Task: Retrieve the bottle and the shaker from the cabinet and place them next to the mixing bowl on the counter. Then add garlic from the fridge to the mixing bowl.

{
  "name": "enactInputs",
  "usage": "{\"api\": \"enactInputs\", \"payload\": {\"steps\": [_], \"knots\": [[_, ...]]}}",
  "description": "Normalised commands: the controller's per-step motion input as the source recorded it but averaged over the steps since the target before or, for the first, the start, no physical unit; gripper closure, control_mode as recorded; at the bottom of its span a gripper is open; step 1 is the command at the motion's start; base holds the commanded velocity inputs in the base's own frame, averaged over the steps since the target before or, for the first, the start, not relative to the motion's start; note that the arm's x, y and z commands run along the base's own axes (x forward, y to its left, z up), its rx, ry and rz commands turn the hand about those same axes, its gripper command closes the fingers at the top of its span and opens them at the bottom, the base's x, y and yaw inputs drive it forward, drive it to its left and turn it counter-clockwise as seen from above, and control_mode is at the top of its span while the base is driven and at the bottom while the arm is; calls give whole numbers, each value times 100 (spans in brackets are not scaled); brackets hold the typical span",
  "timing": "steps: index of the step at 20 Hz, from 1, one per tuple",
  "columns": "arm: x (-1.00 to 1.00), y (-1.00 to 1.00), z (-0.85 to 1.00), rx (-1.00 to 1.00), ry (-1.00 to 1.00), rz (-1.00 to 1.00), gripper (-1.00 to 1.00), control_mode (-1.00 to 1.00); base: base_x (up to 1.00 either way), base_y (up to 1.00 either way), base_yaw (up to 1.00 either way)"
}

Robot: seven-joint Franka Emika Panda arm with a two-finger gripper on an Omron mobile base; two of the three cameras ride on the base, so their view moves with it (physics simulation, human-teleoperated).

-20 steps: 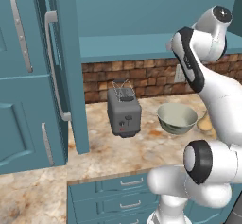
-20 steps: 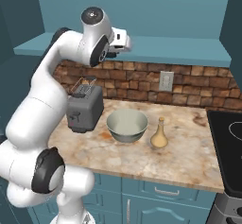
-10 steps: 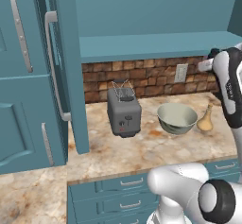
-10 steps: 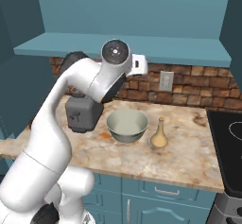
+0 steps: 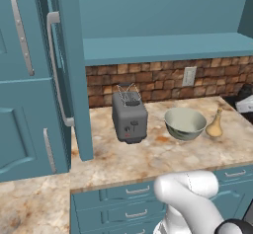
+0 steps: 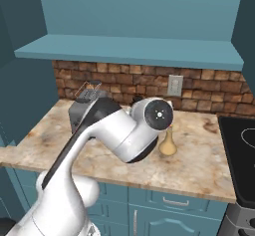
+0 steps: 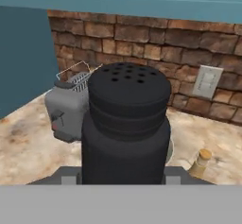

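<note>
Claw closed on shaker point(image 7: 126, 124), held upright above counter point(image 5: 163, 154) in the hand view, perforated cap up. Bowl point(image 5: 185, 123) near counter's back edge, right of toaster point(image 5: 129, 116); bottle point(image 5: 215, 126) just beside bowl, toward right edge. Cabinet point(image 5: 163, 48) shelf bare above.

Arm point(image 6: 109, 135): glossy white rounded shell segments, bulbous at the joints. One round dark grey joint cap point(image 6: 158, 114) with a small pale centre mark. A black joint ring point(image 5: 237, 226) sits at lower link.
</note>
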Motion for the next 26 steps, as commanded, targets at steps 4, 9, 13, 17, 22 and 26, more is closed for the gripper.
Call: {"api": "enactInputs", "payload": {"steps": [4,9,13,17,22,26], "knots": [[-26,-32,-100,0,1,18,100,-100,0,0,0],[-20,-27,-97,0,0,18,100,-100,0,0,0],[0,-14,-68,0,0,29,100,-100,0,0,0],[3,-1,-15,-5,0,27,100,-100,0,0,0],[41,0,-39,-13,0,1,100,-100,0,0,0],[44,1,-58,-8,0,-1,100,-100,0,0,0]]}}
